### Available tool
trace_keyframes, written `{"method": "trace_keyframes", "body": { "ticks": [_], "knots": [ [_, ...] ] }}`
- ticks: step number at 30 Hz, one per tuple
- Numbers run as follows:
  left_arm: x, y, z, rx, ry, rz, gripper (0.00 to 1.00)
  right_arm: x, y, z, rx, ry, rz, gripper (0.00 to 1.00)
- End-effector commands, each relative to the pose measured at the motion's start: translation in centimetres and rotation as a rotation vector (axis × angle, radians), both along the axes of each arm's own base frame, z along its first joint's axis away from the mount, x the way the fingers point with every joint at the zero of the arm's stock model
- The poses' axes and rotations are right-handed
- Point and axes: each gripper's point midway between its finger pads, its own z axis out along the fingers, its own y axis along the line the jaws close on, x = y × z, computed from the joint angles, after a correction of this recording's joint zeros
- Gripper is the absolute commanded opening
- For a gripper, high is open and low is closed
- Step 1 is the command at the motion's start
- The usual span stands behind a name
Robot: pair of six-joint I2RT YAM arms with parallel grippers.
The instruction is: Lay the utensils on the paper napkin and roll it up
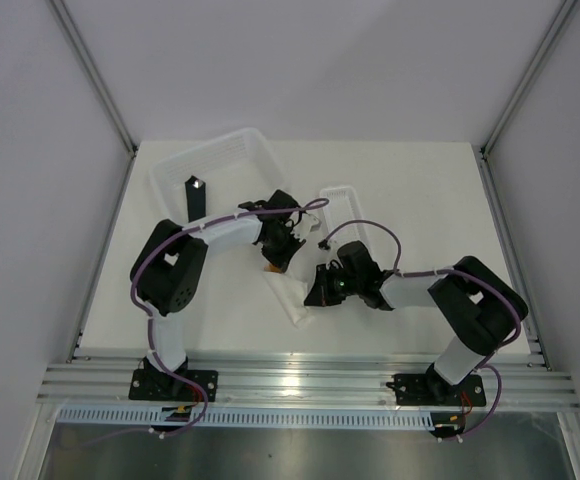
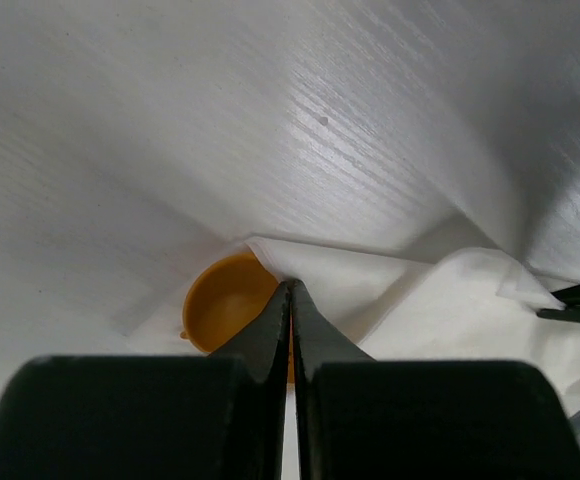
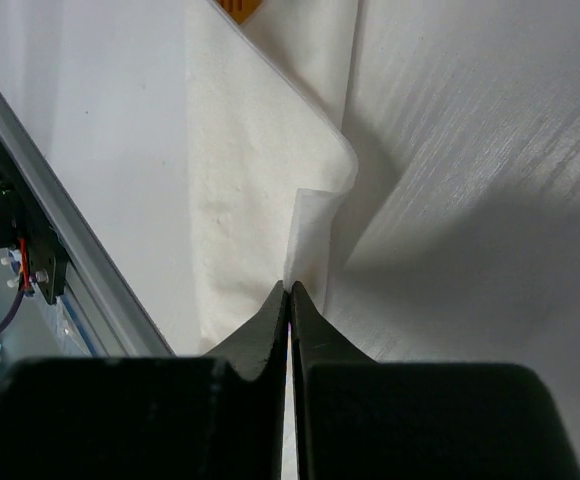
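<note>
Folded thin white paper napkin [image 3: 260, 150], pinched at two places.
The right gripper [image 3: 290, 290] is clamped on its raised flap just ahead; the left gripper [image 2: 290, 285] is clamped on its edge, round orange plastic spoon bowl [image 2: 225, 305] just left of the tips.

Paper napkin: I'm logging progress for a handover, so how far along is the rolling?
Done: the spoon sits inside the paper napkin, bowl poking out. In hand: left gripper and right gripper are both shut on napkin edges. Remaining: it is only a loose fold, not yet a roll.
</note>
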Motion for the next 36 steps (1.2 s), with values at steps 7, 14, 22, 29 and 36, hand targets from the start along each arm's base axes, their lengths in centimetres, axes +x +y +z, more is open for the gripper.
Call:
{"method": "trace_keyframes", "body": {
  "ticks": [7, 14, 22, 29, 36],
  "knots": [
    [0.1, 2.1, -1.1, 0.1, -0.121, -0.19, 0.01, 1.7, 0.0, 3.3, -0.011, -0.129, -0.008, 0.0],
    [0.0, 2.5, -1.5, 0.12, -0.144, -0.229, 0.01, 2.7, -1.1, 2.3, -0.08, -0.135, -0.071, 0.0],
    [0.1, 2.7, -1.6, 0.129, -0.155, -0.25, 0.01, 3.4, -1.9, 0.9, -0.15, -0.139, -0.119, 0.0],
    [0.3, 2.6, -1.3, 0.129, -0.159, -0.253, 0.01, 3.3, -2.3, -2.0, -0.215, -0.085, -0.13, 0.0],
    [1.9, 2.3, 1.6, 0.13, -0.23, -0.226, 0.02, 2.4, -2.5, -3.0, -0.213, -0.041, -0.119, 0.0]
  ]
}}
